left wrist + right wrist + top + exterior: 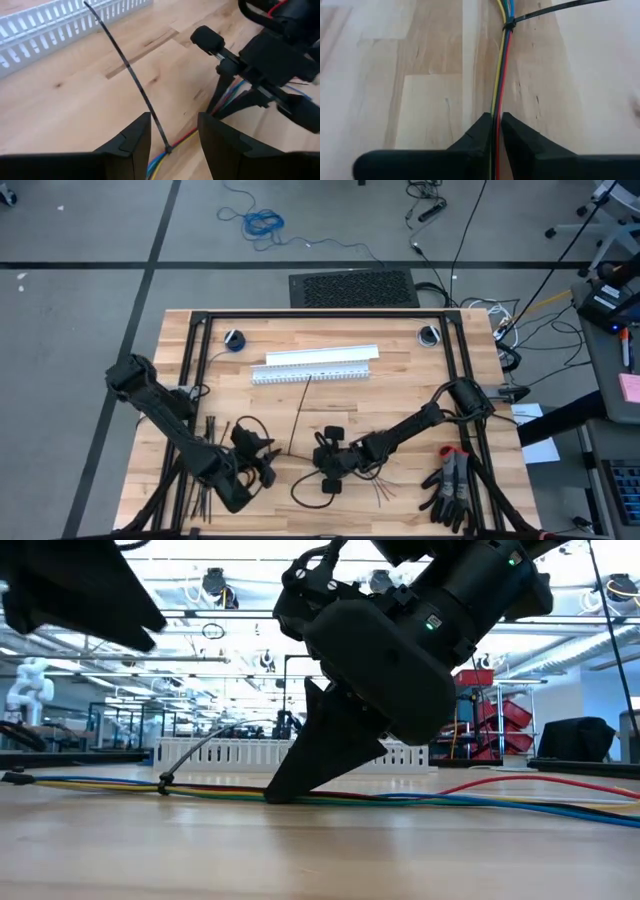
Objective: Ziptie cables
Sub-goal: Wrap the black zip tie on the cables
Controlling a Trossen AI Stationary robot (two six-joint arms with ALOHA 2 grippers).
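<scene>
Right claw point(495, 131) is tipped steeply down on the tabletop point(420, 100), pinching the cables point(501, 65). Left claw point(172, 137) hangs part open and empty, well above the tabletop, well inside the edges.

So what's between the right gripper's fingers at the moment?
The cables run straight into the right gripper, its fingers close on either side. Past it a ziptie cinches them. What lies under the gripper is covered.

The table point(400, 380) is pale wood, smooth and matt with visible grain. On it the cables point(499, 75) wear smooth, faintly glossy coloured plastic; the ziptie point(131, 75) is thin matt black plastic, and the slotted channel point(315, 367) beyond is white plastic.
</scene>
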